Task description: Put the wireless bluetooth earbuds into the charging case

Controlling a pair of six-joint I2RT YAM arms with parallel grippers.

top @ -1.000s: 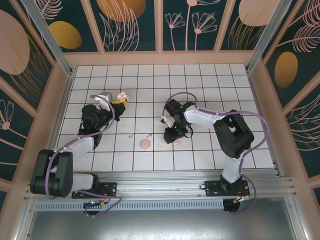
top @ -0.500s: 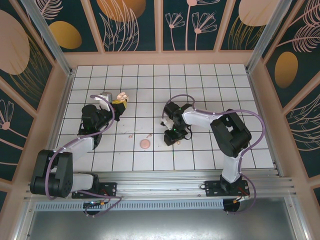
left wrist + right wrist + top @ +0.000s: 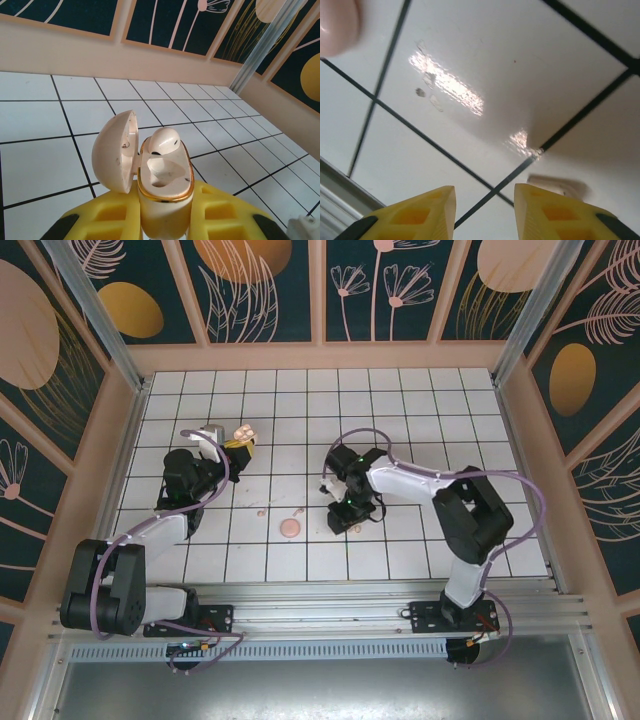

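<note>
From above, the left pincer (image 3: 238, 441) sits at about 10 o'clock on the tiled worktop (image 3: 420, 400), clamped on the open charging case (image 3: 244, 430). Three tiny pale pink slivers lie on the tiles. One lies at 10 o'clock from the round pink disc (image 3: 290, 528), another at 1 o'clock and the third by the right pincer. The right pincer (image 3: 345, 522) is low over the tiles at 3 o'clock from the disc.

On the left wrist, the left pincer (image 3: 165, 225) grips the cream, gold-rimmed charging case (image 3: 165, 197) upright. Its domed lid (image 3: 115, 150) is swung open to 9 o'clock. One hollow (image 3: 159, 172) is bare. At 12 o'clock a rounded cream lump (image 3: 163, 140) sits in the case; I cannot tell whether it is an earbud.

On the right wrist, the right pincer (image 3: 485, 210) stands narrowly apart, gripping nothing. The pink disc (image 3: 335, 25) is at 10 o'clock, and a small pale piece (image 3: 555, 185) lies at the right finger.
</note>
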